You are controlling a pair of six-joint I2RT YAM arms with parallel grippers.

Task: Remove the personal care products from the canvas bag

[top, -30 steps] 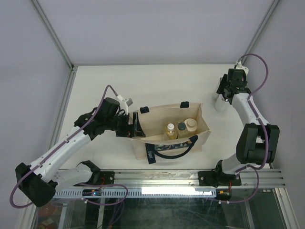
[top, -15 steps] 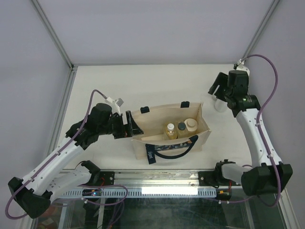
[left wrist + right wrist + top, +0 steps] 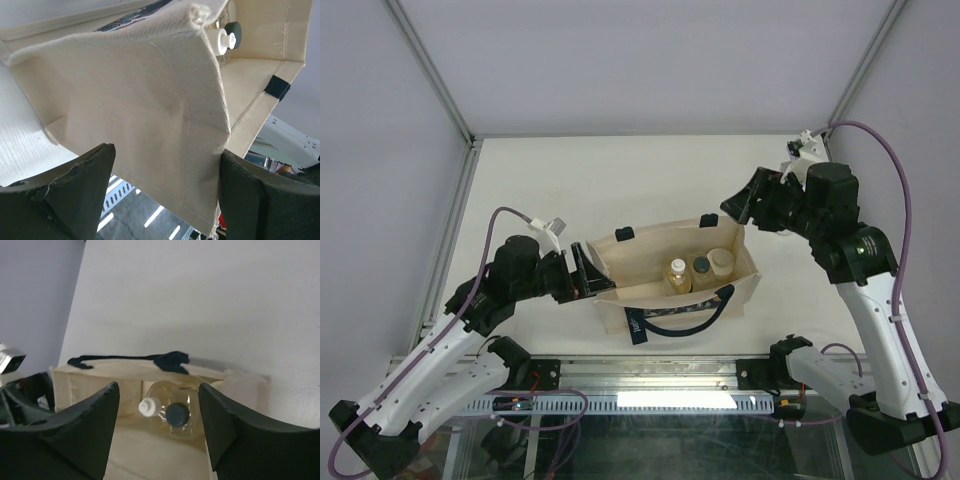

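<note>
The canvas bag (image 3: 650, 262) stands open in the middle of the table, its navy handle (image 3: 698, 312) hanging over the near side. Inside at its right end stand three bottles: a yellowish one with a white cap (image 3: 677, 272), a clear one with a dark cap (image 3: 701, 266) and a beige one with a tan cap (image 3: 720, 260). My left gripper (image 3: 582, 272) is open, its jaws astride the bag's left end corner (image 3: 200, 100). My right gripper (image 3: 742, 208) is open and empty above the bag's far right corner, with the white cap (image 3: 149, 406) and dark cap (image 3: 177, 413) seen between its fingers.
The table (image 3: 620, 170) is white, with grey walls behind and at both sides. A metal rail (image 3: 650, 375) runs along the near edge by the arm bases. The right arm's forearm (image 3: 865, 255) crosses the table's right side.
My right gripper has swung from the table's far right side leftward to above the bag. My left gripper has barely moved, still at the bag's left end.
</note>
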